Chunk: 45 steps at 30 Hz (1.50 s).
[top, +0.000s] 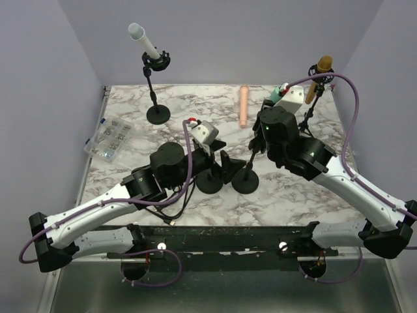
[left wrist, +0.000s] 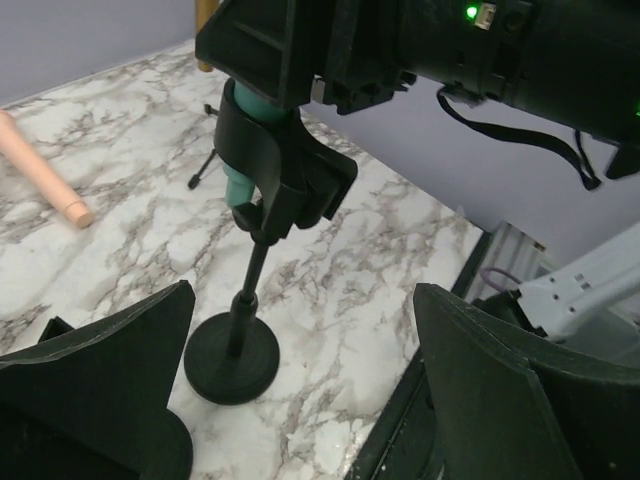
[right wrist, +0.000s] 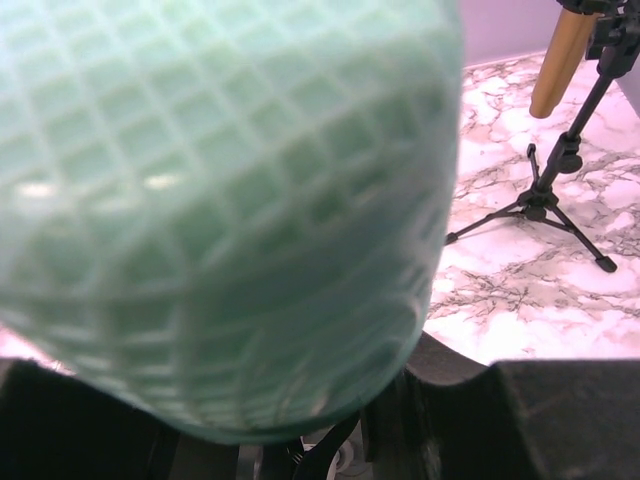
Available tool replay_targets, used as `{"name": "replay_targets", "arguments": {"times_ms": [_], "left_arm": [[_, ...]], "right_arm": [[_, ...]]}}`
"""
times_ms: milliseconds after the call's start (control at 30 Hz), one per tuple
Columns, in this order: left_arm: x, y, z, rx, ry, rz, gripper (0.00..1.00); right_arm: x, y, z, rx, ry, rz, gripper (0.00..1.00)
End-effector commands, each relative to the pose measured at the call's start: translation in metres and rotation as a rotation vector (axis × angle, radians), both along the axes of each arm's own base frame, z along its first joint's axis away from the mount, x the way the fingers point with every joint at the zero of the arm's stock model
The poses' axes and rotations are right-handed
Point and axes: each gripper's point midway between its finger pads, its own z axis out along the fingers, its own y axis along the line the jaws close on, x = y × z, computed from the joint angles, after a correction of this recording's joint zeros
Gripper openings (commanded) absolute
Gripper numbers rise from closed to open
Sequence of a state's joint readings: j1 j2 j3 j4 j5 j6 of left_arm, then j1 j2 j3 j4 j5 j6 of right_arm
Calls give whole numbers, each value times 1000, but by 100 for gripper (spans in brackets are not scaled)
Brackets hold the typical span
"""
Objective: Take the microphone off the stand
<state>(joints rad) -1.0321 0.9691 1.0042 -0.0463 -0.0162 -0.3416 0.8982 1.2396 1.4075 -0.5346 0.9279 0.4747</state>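
A green microphone (left wrist: 240,150) sits in the black clip (left wrist: 285,185) of a round-based stand (left wrist: 232,358) at the table's middle. Its mesh head (right wrist: 220,200) fills the right wrist view. My right gripper (left wrist: 265,45) is shut on the microphone just above the clip; in the top view it (top: 264,125) hangs over the stand's base (top: 245,183). My left gripper (left wrist: 300,400) is open and high over the table, the stand's base seen between its fingers (left wrist: 110,370), nearer the left one, not touching. It also shows in the top view (top: 227,166).
A second round stand base (top: 208,183) stands below the left gripper. A white microphone on a stand (top: 144,42) is at the back left, and a brown microphone on a tripod stand (top: 319,75) at the back right. A pink microphone (top: 243,105) lies at the back middle. A clear parts box (top: 107,138) is at the left edge.
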Motion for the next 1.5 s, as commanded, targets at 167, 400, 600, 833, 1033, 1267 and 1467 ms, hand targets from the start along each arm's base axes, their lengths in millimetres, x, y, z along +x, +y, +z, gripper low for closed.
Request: {"name": "replay_targets", "arguments": {"times_ms": [167,400,600,833,1033,1267,1467], "left_arm": [[40,-35,8,51,-79,207,99],[47,-64,9,84,-146,249,99],[52,-80,-4,78,-136,264,99],[66,-91,-11,66,-163,318,97],[71,-96,-17,53,-174,337,99],[69,-89,-20,50,-232,334,51],[62,-74,-37,113,-237,312,0]], "right_arm": [[-4,12,-14,43,45,-11,1],[-5,11,-12,53,43,-17,1],[-7,13,-9,74,41,-5,1],[-7,13,-9,85,42,-5,1],[-8,14,-7,100,42,0,1],[-9,12,-9,95,43,-6,1],[-9,8,-2,101,16,-7,1]]}}
